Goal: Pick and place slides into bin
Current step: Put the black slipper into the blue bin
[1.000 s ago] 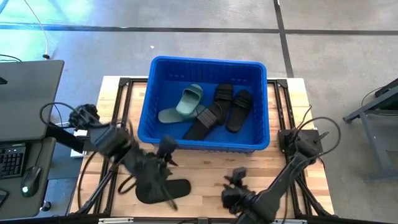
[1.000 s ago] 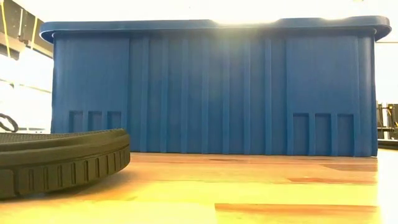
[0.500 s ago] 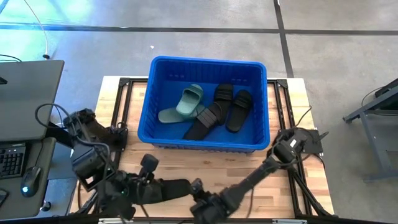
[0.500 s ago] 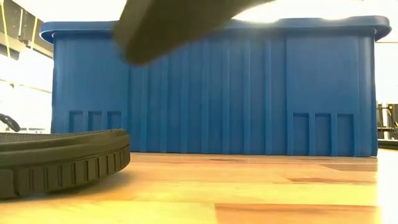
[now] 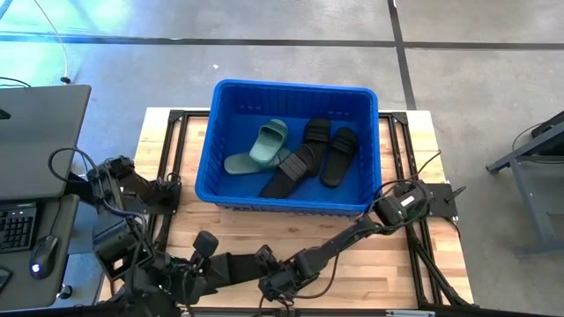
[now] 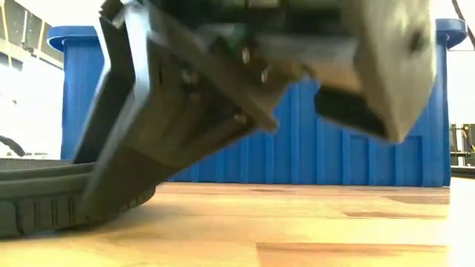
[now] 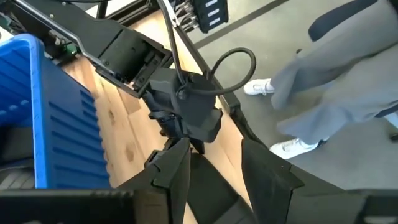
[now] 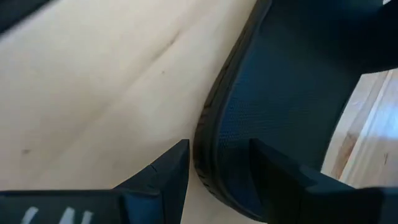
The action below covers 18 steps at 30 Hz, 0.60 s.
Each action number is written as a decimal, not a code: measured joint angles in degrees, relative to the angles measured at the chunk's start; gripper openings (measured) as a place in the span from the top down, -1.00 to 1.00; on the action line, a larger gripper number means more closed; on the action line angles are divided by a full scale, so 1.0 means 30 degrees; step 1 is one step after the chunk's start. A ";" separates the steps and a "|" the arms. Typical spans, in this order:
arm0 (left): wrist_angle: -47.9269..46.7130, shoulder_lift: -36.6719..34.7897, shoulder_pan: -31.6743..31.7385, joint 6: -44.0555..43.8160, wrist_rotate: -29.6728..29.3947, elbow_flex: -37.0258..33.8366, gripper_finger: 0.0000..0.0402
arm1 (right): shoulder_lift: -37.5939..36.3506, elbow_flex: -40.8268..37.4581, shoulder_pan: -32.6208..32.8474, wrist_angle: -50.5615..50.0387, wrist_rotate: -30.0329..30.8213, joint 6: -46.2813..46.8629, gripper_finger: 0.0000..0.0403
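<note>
My right arm stretches from its base at the right side of the table diagonally down toward the front edge, wrist low over the wood. My right gripper (image 5: 267, 289) sits near the middle of the front edge, its fingers (image 8: 163, 170) spread apart and straddling the rim of a black slide (image 8: 273, 106). My left arm folds along the front left corner, my left gripper (image 7: 214, 171) parted, pointing toward my right wrist.

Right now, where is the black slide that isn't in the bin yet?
In the high view the black slide lies on the table's near edge, in front of the blue bin, between the left gripper and the right gripper.
</note>
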 joint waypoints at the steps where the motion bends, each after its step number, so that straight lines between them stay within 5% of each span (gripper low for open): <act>1: -0.0016 0.0060 0.0011 0.0037 -0.0042 -0.0005 0.37 | 0.0087 0.0000 -0.0003 0.0004 0.0202 0.0007 0.23; 7: -0.0001 0.0420 0.0040 0.0342 -0.0123 -0.0007 0.37 | 0.0577 0.0107 -0.0449 0.0016 0.0215 0.0685 0.28; 14: -0.0008 0.0699 0.0025 0.0350 0.0188 -0.0007 0.37 | 0.0498 0.0118 -0.0460 0.0186 0.0405 0.1131 0.87; 18: -0.0042 0.0681 0.0032 0.0831 0.0947 -0.0007 0.37 | 0.0662 0.1054 -0.0144 -0.0727 0.1725 0.3046 0.88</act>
